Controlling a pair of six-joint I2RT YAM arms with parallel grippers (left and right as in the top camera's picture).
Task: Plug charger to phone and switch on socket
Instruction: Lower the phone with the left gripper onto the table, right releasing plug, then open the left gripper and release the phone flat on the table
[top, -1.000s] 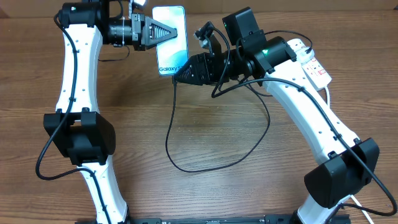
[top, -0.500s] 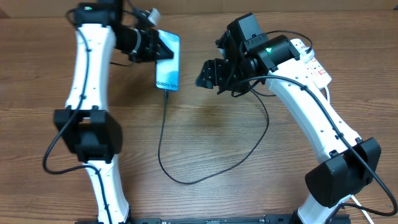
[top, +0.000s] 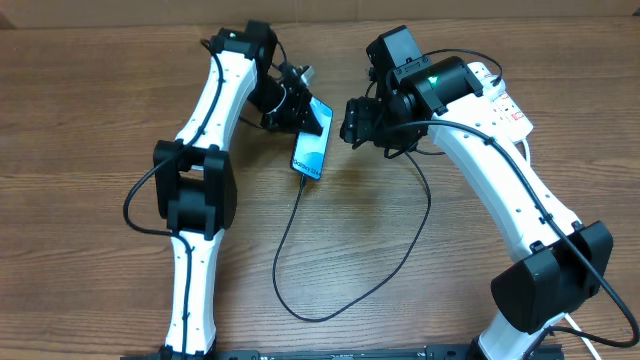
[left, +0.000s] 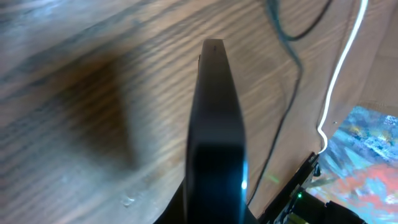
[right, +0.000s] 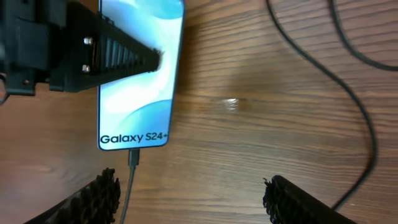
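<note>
Phone (top: 311, 152) clamped in left gripper (top: 305, 117), charger (right: 132, 160) tip seated | right gripper (top: 355, 122) wide, empty | next: press socket (top: 505, 105) switch

Two matching arms for you: the left arm (top: 210, 100) and the right arm (top: 500, 185) both wear smooth white shells, broken up by chunky black joint blocks (top: 195, 190). See that thin black cable (top: 127, 205)? It loops out beside the left arm's block. There's a small green light (top: 432, 82) glowing on your right arm's black wrist. Your left hand (top: 316, 115) is all black, with a ribbed wedge of a finger carrying two silver screws (right: 87, 42). Your right hand (right: 189, 196) shows black, ridged fingertips (right: 102, 193).
</note>
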